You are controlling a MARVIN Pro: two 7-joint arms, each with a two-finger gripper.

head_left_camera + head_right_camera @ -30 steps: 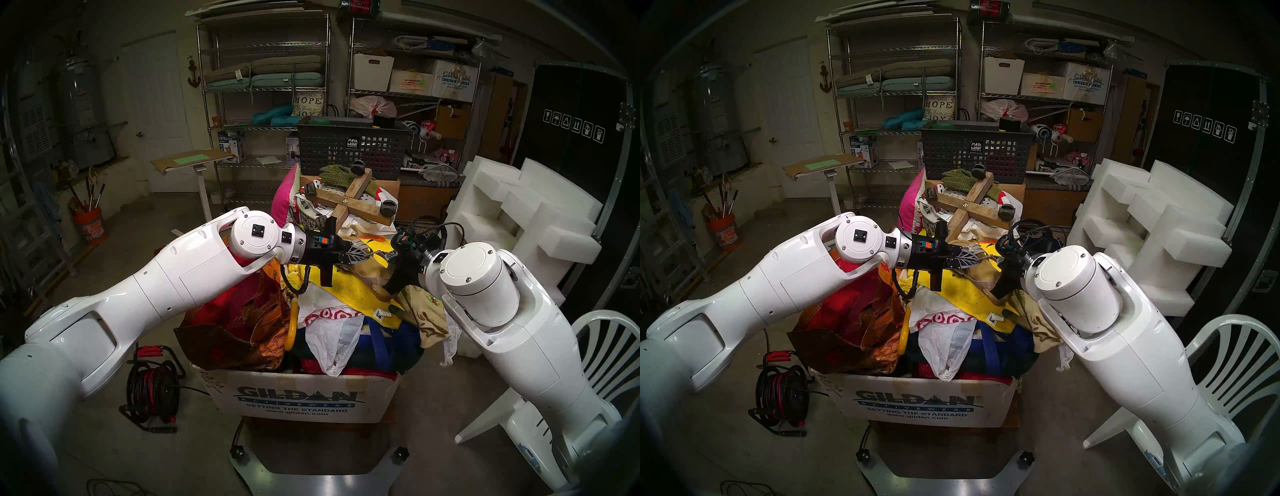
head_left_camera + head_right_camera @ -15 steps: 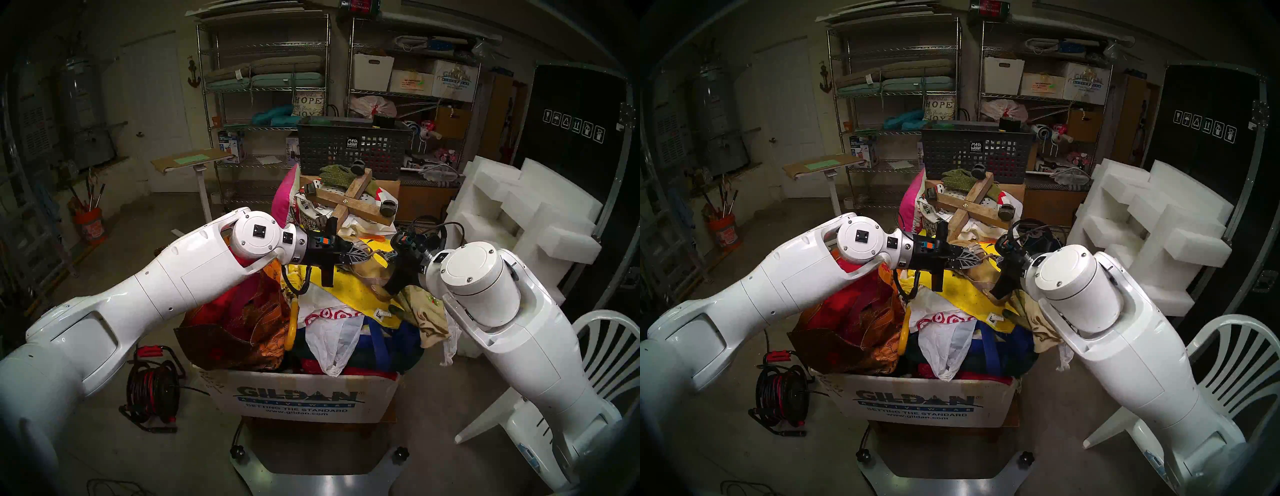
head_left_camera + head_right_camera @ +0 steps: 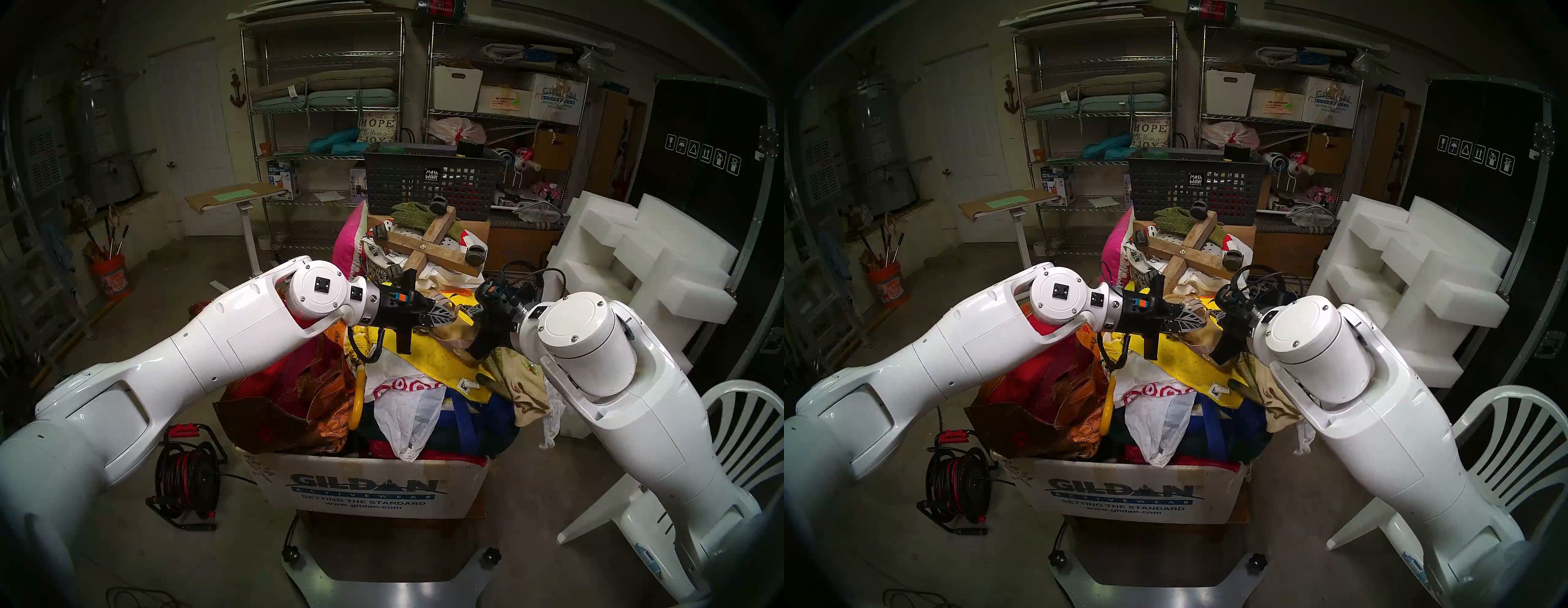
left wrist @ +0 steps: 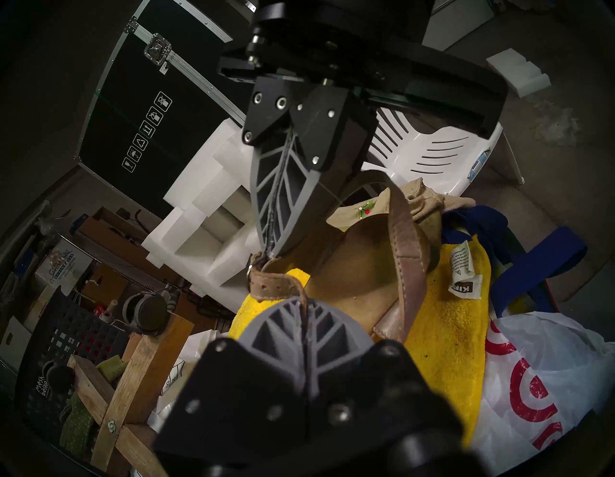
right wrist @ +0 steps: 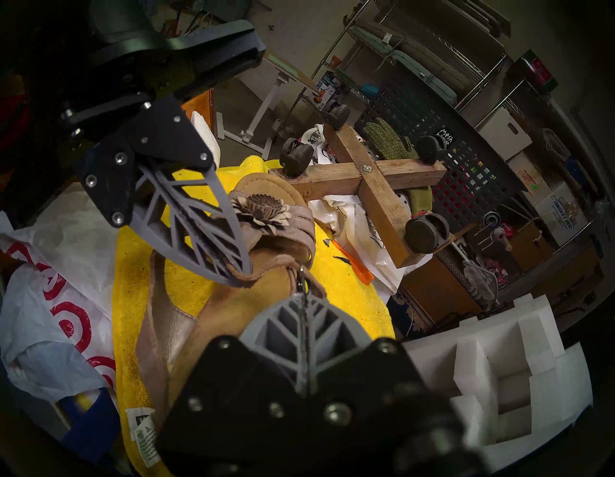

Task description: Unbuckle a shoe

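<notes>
From where I stand, this looks like the middle of the unbuckling itself: both arms are on the ankle strap and neither end has come free of the buckle yet.

On the left, the left gripper point(image 4: 301, 308) reaches in level from nine o'clock, its jaws shut on the strap's loose, punched end point(image 4: 278, 287). To its right, at about three o'clock from it, the right gripper point(image 5: 304, 293) comes in with its jaws shut too, pinching the strap right at the small metal buckle point(image 5: 300, 273). The two sets of fingertips nearly meet over the shoe.

My guess for the next move: the left arm has to feed the punched tail back toward the buckle so the prong lifts out of its hole, then draw the tail out through the frame, while the right arm holds the buckle steady. The strap is thin and floppy, so a tug straight away would only tighten it.

The shoe point(image 5: 266, 230) is a tan-beige sandal with a leather flower point(image 5: 259, 208) over the toe band and a suede-looking footbed. It lies on a yellow towel point(image 5: 346, 286) atop a heaped cardboard box point(image 3: 373, 488), straight ahead of the robot, toe pointing to twelve o'clock. The heel end is hidden behind the right arm.
</notes>
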